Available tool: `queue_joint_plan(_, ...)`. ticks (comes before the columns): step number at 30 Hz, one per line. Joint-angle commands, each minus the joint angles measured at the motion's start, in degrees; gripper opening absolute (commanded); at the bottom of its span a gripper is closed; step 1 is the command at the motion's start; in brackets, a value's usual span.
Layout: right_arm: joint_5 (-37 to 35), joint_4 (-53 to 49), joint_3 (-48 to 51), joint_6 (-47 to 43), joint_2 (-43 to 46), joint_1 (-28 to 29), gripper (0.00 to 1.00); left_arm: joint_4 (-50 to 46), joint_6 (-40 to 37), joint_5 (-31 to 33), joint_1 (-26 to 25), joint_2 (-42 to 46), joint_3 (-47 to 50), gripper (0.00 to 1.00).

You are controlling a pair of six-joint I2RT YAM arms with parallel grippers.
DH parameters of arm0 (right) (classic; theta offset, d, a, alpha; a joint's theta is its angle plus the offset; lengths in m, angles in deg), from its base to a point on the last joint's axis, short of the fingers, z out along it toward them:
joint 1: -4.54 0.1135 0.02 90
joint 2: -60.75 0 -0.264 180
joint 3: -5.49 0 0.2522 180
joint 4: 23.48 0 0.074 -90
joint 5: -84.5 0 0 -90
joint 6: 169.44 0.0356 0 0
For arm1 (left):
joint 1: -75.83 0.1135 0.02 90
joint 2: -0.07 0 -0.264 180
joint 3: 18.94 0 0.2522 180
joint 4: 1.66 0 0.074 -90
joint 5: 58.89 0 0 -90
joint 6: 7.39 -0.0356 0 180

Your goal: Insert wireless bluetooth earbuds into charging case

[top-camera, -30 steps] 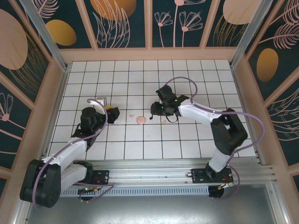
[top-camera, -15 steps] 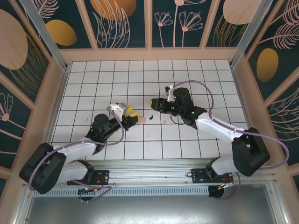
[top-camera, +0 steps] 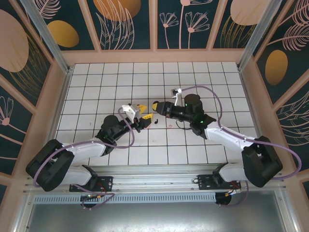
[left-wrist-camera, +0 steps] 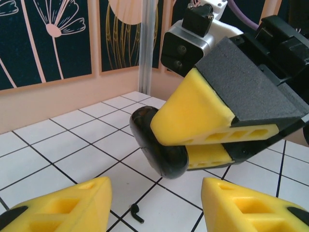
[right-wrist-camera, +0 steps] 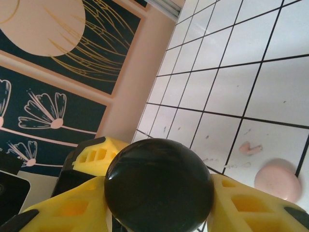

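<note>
The right fingers (left-wrist-camera: 193,116) gripped the black case (left-wrist-camera: 157,140) and held it tilted above the worktop (left-wrist-camera: 48,150), probably offering it to the left fingers (left-wrist-camera: 63,205), which stood apart and empty; a black earbud (left-wrist-camera: 136,212) lay loose on the tiles just below

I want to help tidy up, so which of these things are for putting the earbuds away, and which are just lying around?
For the job:
- black case, gripped by the right pincer
- black earbud, loose on the tiles
- pink case
- pink earbud, near the pink case
- left pincer, open

Just there:
- tiled table
- flower-painted walls
</note>
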Motion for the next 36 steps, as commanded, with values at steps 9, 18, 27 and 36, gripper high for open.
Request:
queue_joint_plan(9, 3.17, 7.16, 0.87, 3.0, 1.15, 1.2, 0.45, 3.13, -0.36, 1.56, -1.24, -1.19, -3.2, 0.51)
queue_joint_plan(18, 4.31, 9.45, 1.05, 3.94, 0.53, 2.22, 0.45, 3.47, 0.77, 1.59, -2.07, -1.53, -3.78, 0.48)
queue_joint_plan(27, 5.37, 9.69, 1.13, 3.67, 0.8, 2.56, 0.45, 2.44, 0.88, 2.48, -2.17, -0.7, -3.78, 0.33)
queue_joint_plan(36, 3.05, 7.41, 1.33, 0.92, 2.73, 2.66, 0.51, 0.72, 0.11, 1.78, -2.15, 0.15, -3.89, 0.28)
